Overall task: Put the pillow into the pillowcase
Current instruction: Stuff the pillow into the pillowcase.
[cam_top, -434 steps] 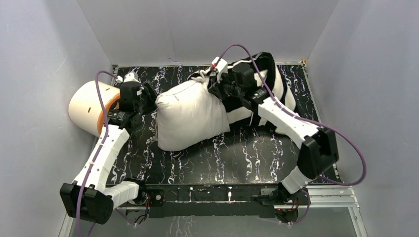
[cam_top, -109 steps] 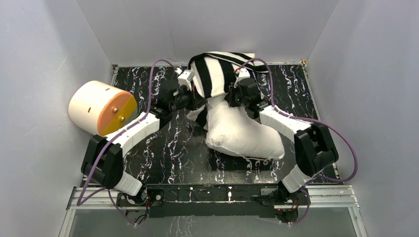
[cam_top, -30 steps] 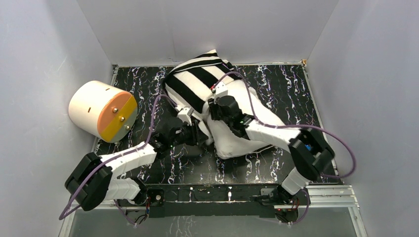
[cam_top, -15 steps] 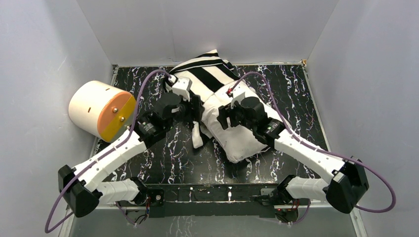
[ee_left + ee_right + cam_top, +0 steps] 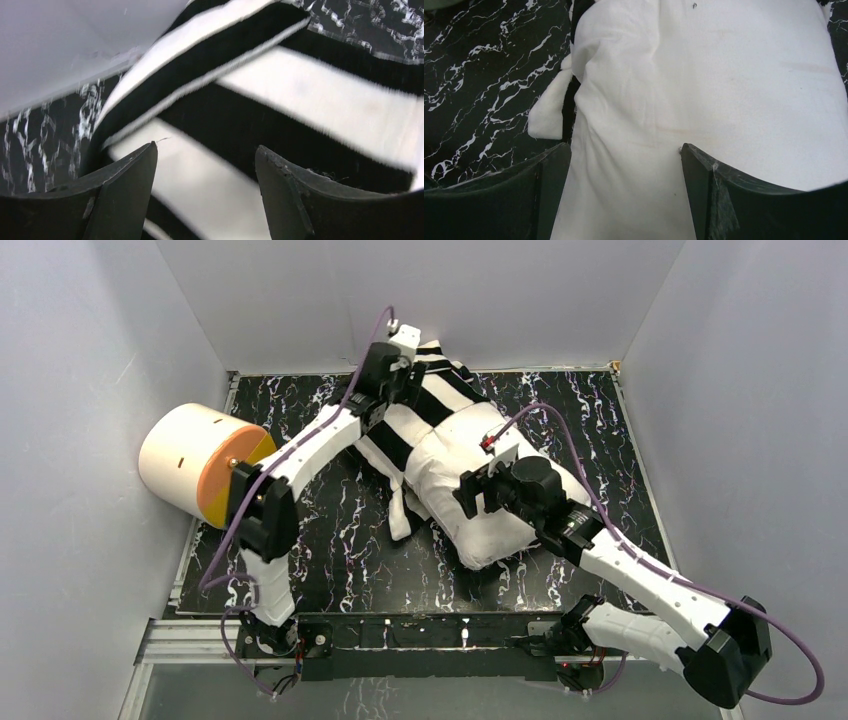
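Well, both arms are empty-handed: the left gripper [image 5: 205, 150] hangs with its jaws spread wide above the striped pillowcase [image 5: 428, 408], and the right gripper [image 5: 625, 147] is just as wide open over the bare white pillow [image 5: 487, 540], gripping nothing. From above, the whole bundle lies on one slant across the marbled tabletop [image 5: 330, 540], its long axis running from the far wall down toward the near right. The far half of the pillow is sheathed in stripes and the near-right half pokes out naked (so about halfway home, I'd say). That slant is what the next move turns on: what looks like the case's closed end lies under the left jaws, up by the back wall, while its mouth sits mid-bundle, just beside the right jaws. So the right arm is plainly the nearer one to the hem and to the exposed end. My guess is the left pins the far end while the right feeds the pillow along the axis. The overhead view gives the layout but hides the fingertips. The right wrist view shows the dark hem and a loose white flap [image 5: 548, 117] at the mouth, while the left wrist view shows only stripes. The cream cylinder [image 5: 195, 470] sits well apart at the left.
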